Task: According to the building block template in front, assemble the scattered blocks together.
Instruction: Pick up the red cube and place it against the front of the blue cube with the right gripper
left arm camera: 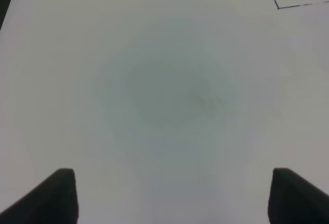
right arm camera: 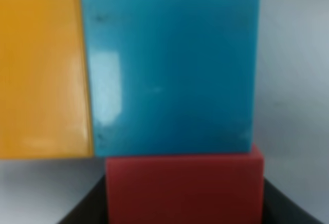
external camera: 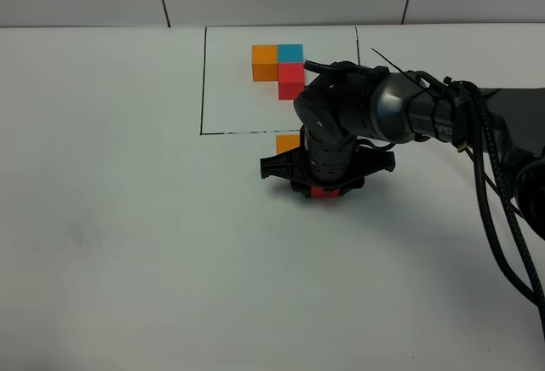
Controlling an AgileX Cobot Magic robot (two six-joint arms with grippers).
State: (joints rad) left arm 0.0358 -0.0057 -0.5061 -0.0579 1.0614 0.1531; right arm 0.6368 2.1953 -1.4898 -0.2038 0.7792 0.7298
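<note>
We see the white worktop (external camera: pixel 128 243) carrying everything, and at its far side the template (external camera: pixel 279 66): 3 cubes in an L, orange beside blue with red below the blue, inside a black-line rectangle. Just outside that rectangle's near line the right claw (external camera: pixel 324 185) hangs low over the loose cubes, its arm hiding most of them.

The right wrist view shows the orange cube (right arm camera: pixel 43 75) touching the blue cube (right arm camera: pixel 172 72), with the red cube (right arm camera: pixel 185 188) pressed against the blue one's near face and sitting between the dark claw tips. We judge the claw closed on the red cube, though the tips are barely visible.

The risks, as we judge them:
- Opening the claw unevenly could drag the red cube off its flush line
- Any further push could shove the blue and orange pair apart
- A tilted lift could tip the red cube

The left claw (left arm camera: pixel 172 196) is spread wide over bare worktop, holding nothing
</note>
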